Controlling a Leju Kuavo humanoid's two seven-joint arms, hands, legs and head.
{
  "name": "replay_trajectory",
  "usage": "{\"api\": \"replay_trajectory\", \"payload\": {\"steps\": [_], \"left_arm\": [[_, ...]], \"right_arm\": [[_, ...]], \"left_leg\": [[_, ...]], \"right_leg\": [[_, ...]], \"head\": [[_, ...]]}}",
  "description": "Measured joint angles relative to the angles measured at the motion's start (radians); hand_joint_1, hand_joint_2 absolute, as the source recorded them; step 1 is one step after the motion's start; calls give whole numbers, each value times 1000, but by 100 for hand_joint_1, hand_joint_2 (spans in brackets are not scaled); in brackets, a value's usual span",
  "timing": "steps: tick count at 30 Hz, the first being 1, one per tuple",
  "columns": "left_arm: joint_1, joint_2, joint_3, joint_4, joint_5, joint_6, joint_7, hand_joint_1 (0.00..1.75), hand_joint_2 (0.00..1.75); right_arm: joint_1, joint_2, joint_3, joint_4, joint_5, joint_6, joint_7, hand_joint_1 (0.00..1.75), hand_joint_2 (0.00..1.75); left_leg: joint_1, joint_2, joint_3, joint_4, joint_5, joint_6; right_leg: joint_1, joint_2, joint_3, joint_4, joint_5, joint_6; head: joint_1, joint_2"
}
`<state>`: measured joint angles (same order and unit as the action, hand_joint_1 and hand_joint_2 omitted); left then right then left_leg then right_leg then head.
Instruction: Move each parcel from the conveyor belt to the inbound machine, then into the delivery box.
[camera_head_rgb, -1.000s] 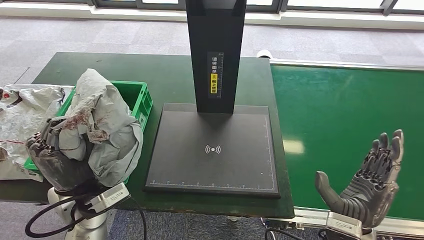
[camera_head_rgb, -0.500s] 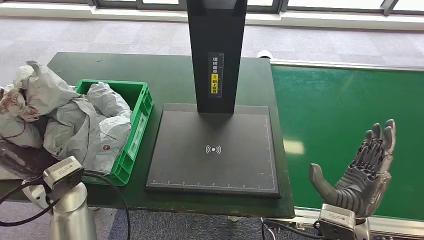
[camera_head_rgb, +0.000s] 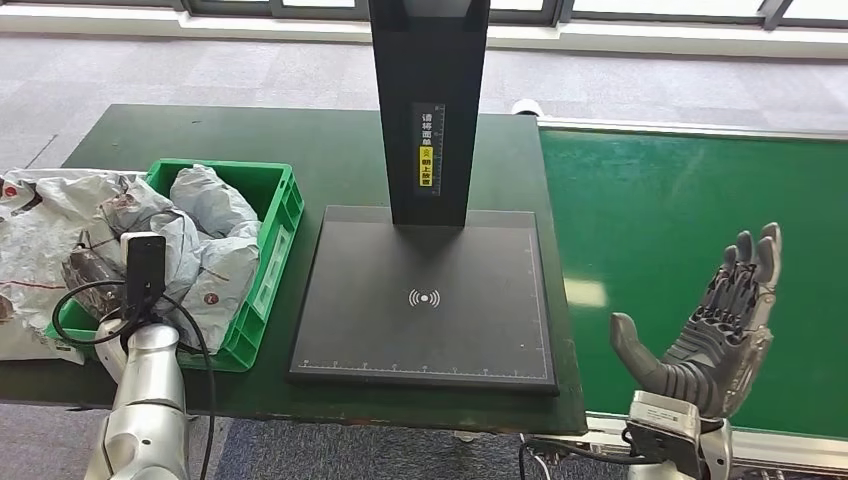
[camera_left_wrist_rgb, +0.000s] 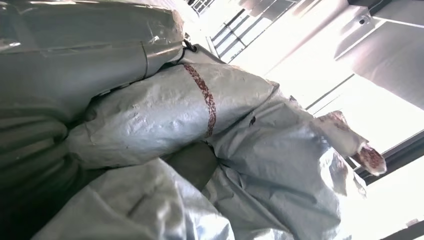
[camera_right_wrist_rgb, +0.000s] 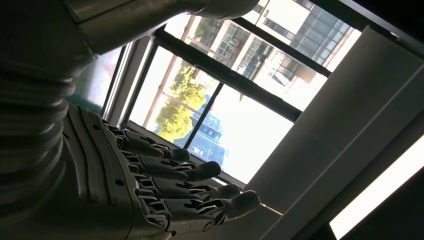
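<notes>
**Parcels in the box, belt bare**

Seemingly the handling is near its end. At the far left of the head view, grey parcels are heaped in the green delivery box, with more crumpled bags lying just beside it on the table. The left hand is down among that heap; its wrist view shows grey wrapping pressed close (whether the fingers grip a bag or lie loose I cannot tell). In the middle, the inbound machine has nothing on its black plate. To the right, the conveyor belt shows no parcel, and the right hand hovers above it, fingers spread, holding nothing. What is left, by my reading, is letting go at the box.
</notes>
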<state>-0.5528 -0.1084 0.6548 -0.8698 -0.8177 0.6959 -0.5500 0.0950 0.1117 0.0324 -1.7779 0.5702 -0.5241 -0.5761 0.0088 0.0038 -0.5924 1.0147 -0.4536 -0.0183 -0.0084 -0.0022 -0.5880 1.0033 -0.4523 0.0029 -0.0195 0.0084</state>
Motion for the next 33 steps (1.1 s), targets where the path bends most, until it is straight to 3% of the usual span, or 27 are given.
{"api": "replay_trajectory", "payload": {"steps": [2,3,6,7,18,22,29,33], "left_arm": [[-9,3,5,23,0,0,4,175,175],[-12,4,8,32,2,0,5,132,175],[-13,6,12,44,39,1,-4,1,44],[-11,6,12,45,55,1,-11,0,0],[35,-12,-8,-11,203,-10,-28,0,0],[138,-39,-156,-148,373,-111,17,0,0],[262,-84,-349,-290,429,-118,-10,0,0],[298,-94,-418,-337,393,-82,-8,0,0]], "right_arm": [[-9,1,0,3,6,4,5,0,175],[-13,2,0,5,10,6,7,0,175],[-21,3,1,11,17,11,16,0,175],[-24,3,1,12,17,13,17,0,175],[-27,4,1,19,16,1,9,0,175],[-17,6,1,19,10,-27,-1,0,175],[7,7,1,19,-3,-56,-9,0,175],[12,7,1,19,-4,-59,-15,0,175]], "left_leg": [[0,-2,1,0,0,1],[0,-2,1,0,0,1],[0,-3,2,0,0,1],[0,-3,2,0,1,1],[0,-3,2,0,2,2],[0,-3,1,0,1,2],[-1,-3,0,0,-1,3],[-1,-3,0,0,-1,3]], "right_leg": [[0,-2,1,0,-1,1],[0,-3,2,0,-1,1],[0,-5,3,0,-1,1],[0,-5,3,0,-1,1],[0,-5,2,0,-1,0],[0,-5,1,-1,-1,1],[-1,-5,1,-1,-2,2],[-1,-5,1,-1,-2,2]], "head": [[0,0],[0,0],[0,0],[0,0],[0,0],[0,0],[0,0],[0,0]]}}
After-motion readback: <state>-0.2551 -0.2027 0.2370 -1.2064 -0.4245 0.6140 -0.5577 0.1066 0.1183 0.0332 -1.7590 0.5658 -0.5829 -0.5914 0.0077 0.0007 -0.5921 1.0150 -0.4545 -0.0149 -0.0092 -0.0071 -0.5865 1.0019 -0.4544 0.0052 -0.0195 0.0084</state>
